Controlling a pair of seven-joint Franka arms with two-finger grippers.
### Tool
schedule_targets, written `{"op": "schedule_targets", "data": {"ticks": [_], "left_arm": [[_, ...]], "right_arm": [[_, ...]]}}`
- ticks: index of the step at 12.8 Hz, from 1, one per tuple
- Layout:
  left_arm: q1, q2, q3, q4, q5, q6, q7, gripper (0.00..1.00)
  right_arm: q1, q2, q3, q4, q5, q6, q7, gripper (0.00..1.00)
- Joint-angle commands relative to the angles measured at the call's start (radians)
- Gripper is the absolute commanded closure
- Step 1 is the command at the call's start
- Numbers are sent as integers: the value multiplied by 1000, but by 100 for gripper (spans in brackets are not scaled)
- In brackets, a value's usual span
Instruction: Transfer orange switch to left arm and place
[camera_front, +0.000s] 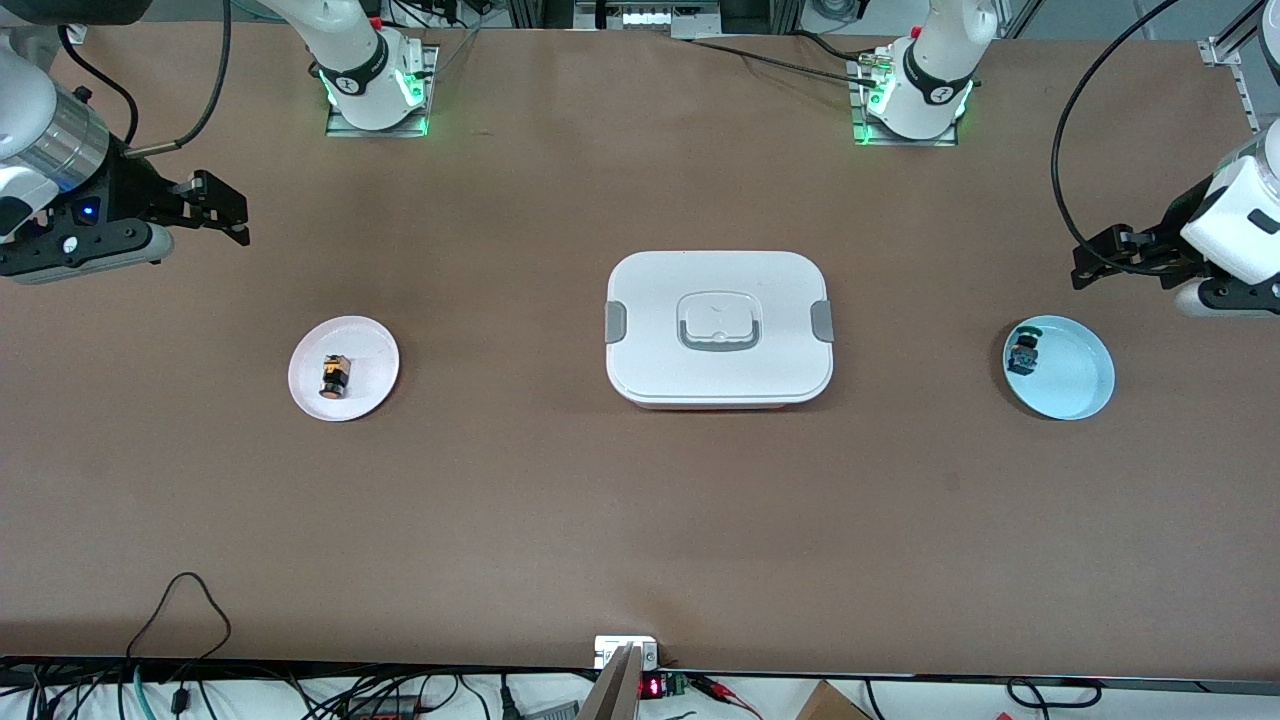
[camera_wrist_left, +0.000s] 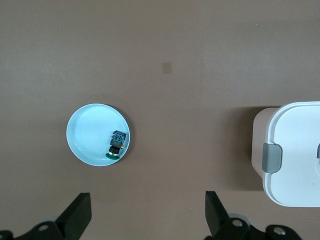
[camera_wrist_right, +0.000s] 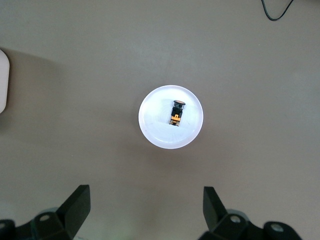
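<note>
We see the orange switch lying on its side on a pale pink plate toward the right arm's end of the counter, well apart from the white box at the middle. The right claw hangs in the air near that plate, its fingers spread wide and holding nothing. We find the left claw raised near the blue plate with the green-capped switch, equally wide open and empty.
</note>
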Motion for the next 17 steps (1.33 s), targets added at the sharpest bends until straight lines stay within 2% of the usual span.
{"op": "schedule_targets", "data": {"ticks": [1,11,13,17], "left_arm": [[1,17,-2,35,-11,-23,6,0],[1,17,-2,35,-11,-23,6,0],[1,17,-2,35,-11,-23,6,0],[1,17,-2,35,-11,-23,6,0]], "right_arm": [[-2,-3,9,16,-16,-19,6,0],[-25,-3,4,7,-3,-27,-35,0],[-24,-3,4,10,-6,-36,-163,0],[-27,0,3,15,-21,-80,-703,0]]}}
